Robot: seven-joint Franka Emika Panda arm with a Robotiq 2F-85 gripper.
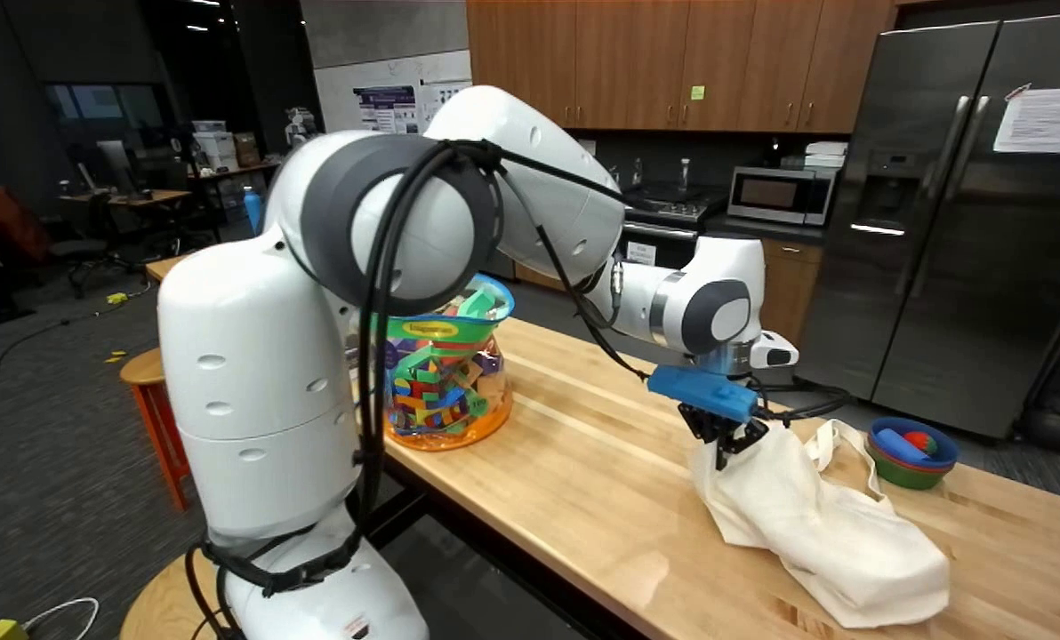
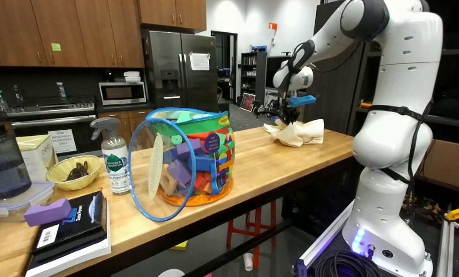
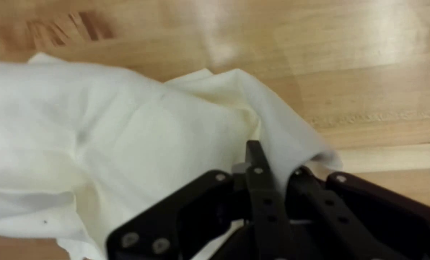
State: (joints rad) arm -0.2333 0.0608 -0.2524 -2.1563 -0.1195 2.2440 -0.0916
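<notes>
One black two-finger tool (image 3: pixel 278 162) is pinching a fold of a cream cloth tote bag (image 1: pixel 823 524), which is lying crumpled on the wooden counter (image 1: pixel 583 444) near the stacked round blue and green bowls (image 1: pixel 908 478). Well apart from these bowls, a transparent bucket (image 1: pixel 459 436) of coloured blocks (image 1: pixel 432 387) is standing.

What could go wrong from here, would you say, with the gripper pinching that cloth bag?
The gripper pinches only a fold of the cloth bag, so the fabric could slip out. The bag's strap lies close to the stacked bowls, so dragging the bag might nudge or snag them.
</notes>
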